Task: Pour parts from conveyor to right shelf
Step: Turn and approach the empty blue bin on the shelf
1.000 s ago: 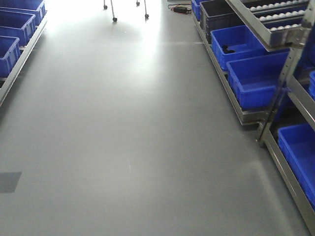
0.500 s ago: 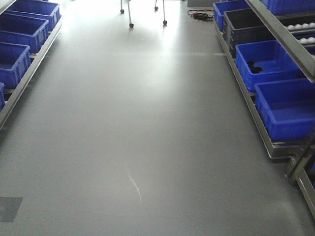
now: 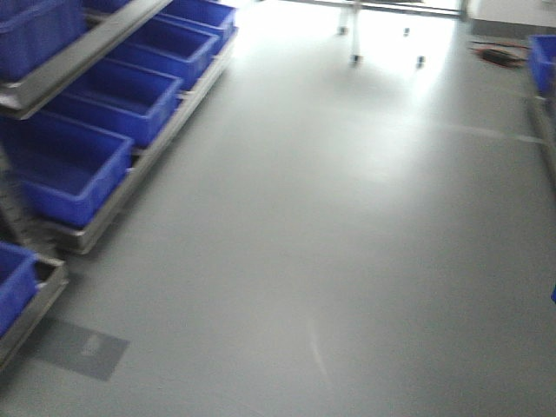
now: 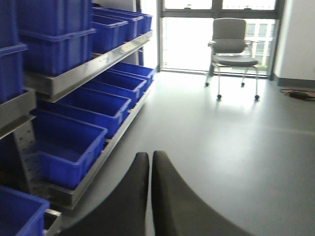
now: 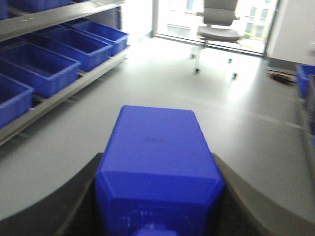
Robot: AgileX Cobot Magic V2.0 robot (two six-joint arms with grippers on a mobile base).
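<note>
A glossy blue block, one of the parts (image 5: 156, 147), fills the lower middle of the right wrist view. My right gripper (image 5: 157, 164) is shut on it, with a dark finger pressing each side and a stud showing at the bottom edge. My left gripper (image 4: 150, 157) is shut with nothing in it, its fingers (image 4: 170, 196) nearly touching over the grey floor. Only a sliver of the right shelf (image 3: 546, 61) shows at the right edge of the front view, as a blue tote. The conveyor is out of view.
A steel rack of large blue totes (image 3: 78, 165) runs along the left of the aisle, also the rack (image 4: 69, 142) in the left wrist view. A wheeled office chair (image 4: 232, 46) stands by bright windows at the far end. A cable (image 3: 504, 56) lies on the floor.
The front view has swung left. The right-hand rack slid out past the right edge and the left-hand rack of totes came into view, with motion blur now.
</note>
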